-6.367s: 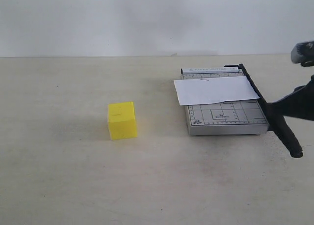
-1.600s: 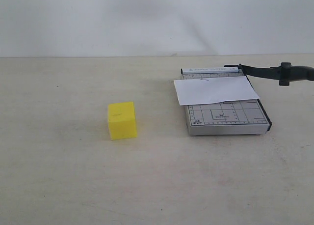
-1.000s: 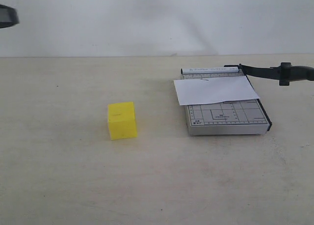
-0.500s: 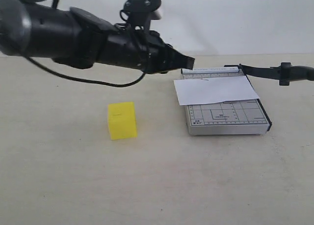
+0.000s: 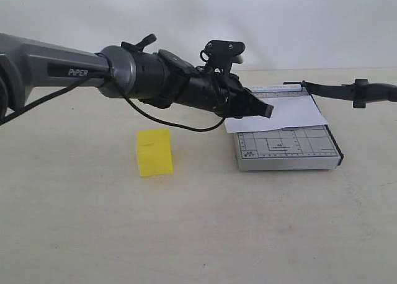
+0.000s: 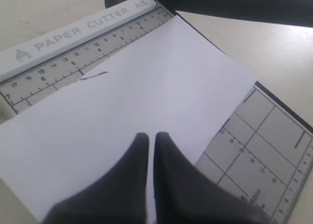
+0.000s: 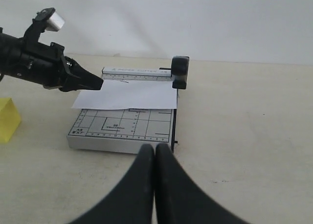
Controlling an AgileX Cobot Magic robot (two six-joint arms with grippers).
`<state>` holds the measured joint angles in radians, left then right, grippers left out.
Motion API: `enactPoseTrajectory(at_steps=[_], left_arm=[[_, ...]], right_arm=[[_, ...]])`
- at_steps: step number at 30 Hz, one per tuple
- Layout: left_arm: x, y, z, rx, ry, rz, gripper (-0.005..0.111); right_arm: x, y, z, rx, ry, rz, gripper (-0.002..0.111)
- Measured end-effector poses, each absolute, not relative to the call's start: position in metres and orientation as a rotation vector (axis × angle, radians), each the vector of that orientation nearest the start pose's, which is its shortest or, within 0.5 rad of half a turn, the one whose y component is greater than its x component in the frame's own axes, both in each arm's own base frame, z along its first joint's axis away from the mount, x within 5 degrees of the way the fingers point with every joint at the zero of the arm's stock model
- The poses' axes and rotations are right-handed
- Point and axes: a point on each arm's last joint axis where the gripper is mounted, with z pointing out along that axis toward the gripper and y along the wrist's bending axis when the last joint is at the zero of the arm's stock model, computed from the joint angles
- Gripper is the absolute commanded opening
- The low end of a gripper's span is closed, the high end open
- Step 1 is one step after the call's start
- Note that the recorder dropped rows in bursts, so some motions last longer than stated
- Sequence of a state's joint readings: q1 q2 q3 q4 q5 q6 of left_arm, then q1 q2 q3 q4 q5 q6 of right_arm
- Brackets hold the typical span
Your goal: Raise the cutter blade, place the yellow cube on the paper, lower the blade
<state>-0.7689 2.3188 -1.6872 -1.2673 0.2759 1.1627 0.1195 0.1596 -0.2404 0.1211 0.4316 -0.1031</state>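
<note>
The cutter blade (image 5: 347,92) stands swung up off the cutter base (image 5: 286,149), hinged at the base's far corner and free of any grip, so I judge the first step done and the cube step just opening. The yellow cube (image 5: 154,152) sits untouched on the tabletop (image 5: 198,234), left of the cutter and a little nearer the front edge, well apart from the base. The paper (image 5: 282,112) lies across the far half of the base, which sits toward the far right corner of the tabletop. My left arm (image 5: 74,70) reaches in from the left edge, and the left end effector (image 5: 265,109) hovers over the left end of the paper, fingers pressed together and holding nothing; its wrist camera shows the two fingers (image 6: 122,185) side by side with only a thin slit between them and the white sheet beneath. The right end effector (image 7: 152,148) is also pinched closed and empty, back near the front edge on the right and facing the cutter, with the blade's handle end pointing roughly at its camera. The left end effector is over the drop spot but not over the thing it has to carry. I judge the next move calls for lowering its shut fingers onto the paper and sliding the sheet to the right and nearer on the base. Then the cube needs lifting and carrying onto the paper, set down clear of the blade's line so the blade can come down afterwards.
</note>
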Motion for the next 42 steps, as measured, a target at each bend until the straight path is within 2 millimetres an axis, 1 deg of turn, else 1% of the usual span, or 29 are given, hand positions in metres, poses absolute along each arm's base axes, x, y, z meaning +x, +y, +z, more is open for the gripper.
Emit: enactPoseTrajectory(at_steps=[8,14,19,24,30,35,42], left_arm=[[0.365,-0.387,0.13,0.918,2.074,-0.752,0.004],[0.367,-0.392,0.114,0.977,2.081,-0.761,0.004],[0.365,-0.397,0.109,1.038,2.078,-0.804,0.004],[0.365,-0.403,0.107,1.071,2.072,-0.862,0.004],[0.365,-0.406,0.107,1.128,2.056,-0.866,0.004],[0.358,-0.407,0.107,1.25,2.059,-0.892,0.004],[0.357,-0.405,0.109,1.305,2.068,-0.842,0.004]], right_arm=[[0.058,0.012,0.246,-0.139,1.83,0.135,0.0],[0.058,0.012,0.246,-0.14,1.83,0.134,0.0],[0.058,0.012,0.246,-0.141,1.832,0.134,0.0],[0.058,0.012,0.246,-0.141,1.834,0.134,0.0],[0.058,0.012,0.246,-0.141,1.834,0.134,0.0],[0.057,0.012,0.246,-0.136,1.834,0.143,0.0],[0.057,0.012,0.246,-0.137,1.834,0.143,0.0]])
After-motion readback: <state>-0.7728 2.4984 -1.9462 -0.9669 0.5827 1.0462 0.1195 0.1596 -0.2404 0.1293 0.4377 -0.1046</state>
